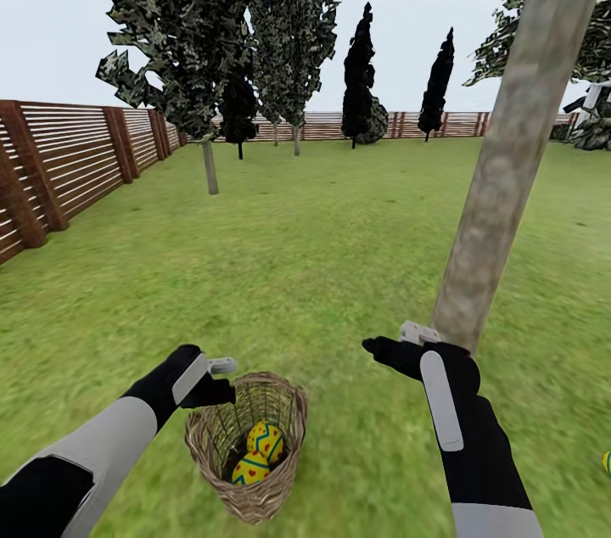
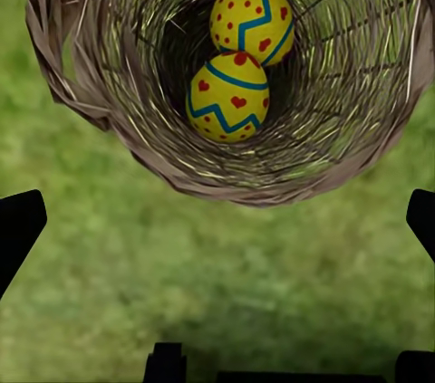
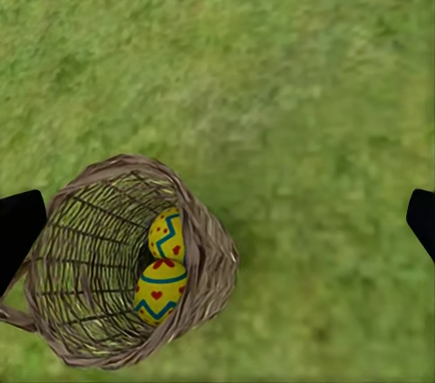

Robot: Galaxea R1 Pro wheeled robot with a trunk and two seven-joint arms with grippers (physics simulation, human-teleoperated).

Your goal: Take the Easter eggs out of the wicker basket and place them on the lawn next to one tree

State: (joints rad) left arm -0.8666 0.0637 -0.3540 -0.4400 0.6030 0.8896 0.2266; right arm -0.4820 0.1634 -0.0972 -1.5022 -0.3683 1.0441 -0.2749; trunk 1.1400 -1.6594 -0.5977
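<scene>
The wicker basket [image 1: 212, 436] stands on the lawn [image 1: 322, 266] close in front of me, with two yellow Easter eggs [image 1: 266, 439] [image 1: 251, 468] inside. A third egg [image 1: 607, 462] lies on the grass at the right edge, cut off by the frame, right of the tree trunk [image 1: 509, 165]. My left gripper [image 1: 222, 381] hovers open at the basket's near-left rim; its wrist view looks into the basket [image 2: 109, 111] at both eggs [image 2: 252, 19] [image 2: 228, 96]. My right gripper [image 1: 392, 340] is open and empty near the trunk's base, above grass beside the basket [image 3: 213, 256] and eggs [image 3: 166, 234] [image 3: 160, 288].
A brown slatted fence [image 1: 68, 165] runs along the left side and the back. A thin-trunked leafy tree [image 1: 209, 169] and dark cypresses [image 1: 358, 80] stand further out. Open grass stretches ahead between the basket and the back fence.
</scene>
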